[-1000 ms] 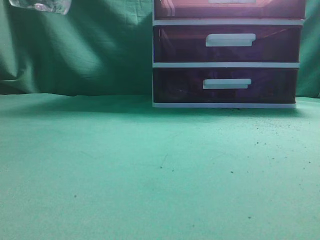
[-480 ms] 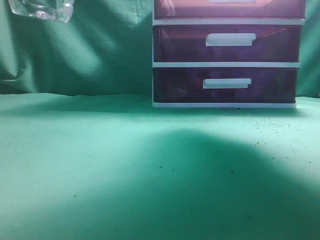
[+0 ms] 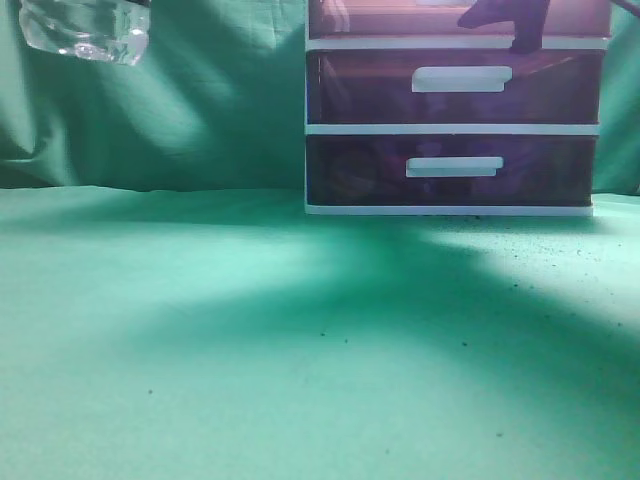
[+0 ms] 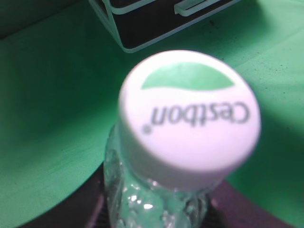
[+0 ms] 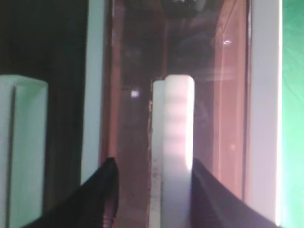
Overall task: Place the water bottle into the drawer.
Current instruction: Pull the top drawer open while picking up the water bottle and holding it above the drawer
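The right gripper is open, its 2 fingers straddling the white handle of the top drawer, not yet pinched. In the exterior view it has just come in at the drawer front; 0.5 s ago nothing was there. The left gripper is clenched on the bottle, held high at far left, slightly lower than before. The drawer looks closed, so pulling it open likely comes next, before the bottle can go in.

a green cloth-covered table carries a white-framed drawer unit at its back right.
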Robot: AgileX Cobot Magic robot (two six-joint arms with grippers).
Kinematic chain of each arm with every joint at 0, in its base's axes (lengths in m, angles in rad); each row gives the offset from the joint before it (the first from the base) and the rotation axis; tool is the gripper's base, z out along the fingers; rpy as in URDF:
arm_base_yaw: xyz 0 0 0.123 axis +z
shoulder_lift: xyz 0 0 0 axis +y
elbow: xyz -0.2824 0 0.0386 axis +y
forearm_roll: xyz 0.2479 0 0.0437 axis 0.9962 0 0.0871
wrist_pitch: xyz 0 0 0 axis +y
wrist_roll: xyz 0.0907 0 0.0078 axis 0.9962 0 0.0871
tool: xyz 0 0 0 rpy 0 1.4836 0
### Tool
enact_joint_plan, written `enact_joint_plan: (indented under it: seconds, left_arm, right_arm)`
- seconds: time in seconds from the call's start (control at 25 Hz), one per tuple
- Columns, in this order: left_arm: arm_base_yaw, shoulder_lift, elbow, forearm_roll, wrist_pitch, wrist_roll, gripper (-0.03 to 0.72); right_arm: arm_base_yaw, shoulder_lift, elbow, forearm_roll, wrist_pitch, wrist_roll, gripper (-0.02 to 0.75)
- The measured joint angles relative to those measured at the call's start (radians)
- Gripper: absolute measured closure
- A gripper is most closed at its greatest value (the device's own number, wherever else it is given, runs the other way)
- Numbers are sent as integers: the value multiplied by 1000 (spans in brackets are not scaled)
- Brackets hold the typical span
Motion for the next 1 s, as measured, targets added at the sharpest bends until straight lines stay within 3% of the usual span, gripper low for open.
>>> enact_joint_plan:
  seconds: [0.08, 0.24, 0.52, 1.0]
  left_arm:
    - [0, 0, 0, 0, 0, 0, 431]
    - [0, 0, 0, 8, 0, 0, 431]
    - [0, 0, 0, 19, 0, 0, 431]
    - [0, 0, 0, 53, 2, 0, 431]
  right_arm:
    - [0, 10, -15, 0, -6, 0, 435]
    - [0, 12, -25, 2, -20, -2, 665]
    - [0, -29, 26, 4, -19, -2, 662]
    - [12, -318, 422, -46, -107, 0, 662]
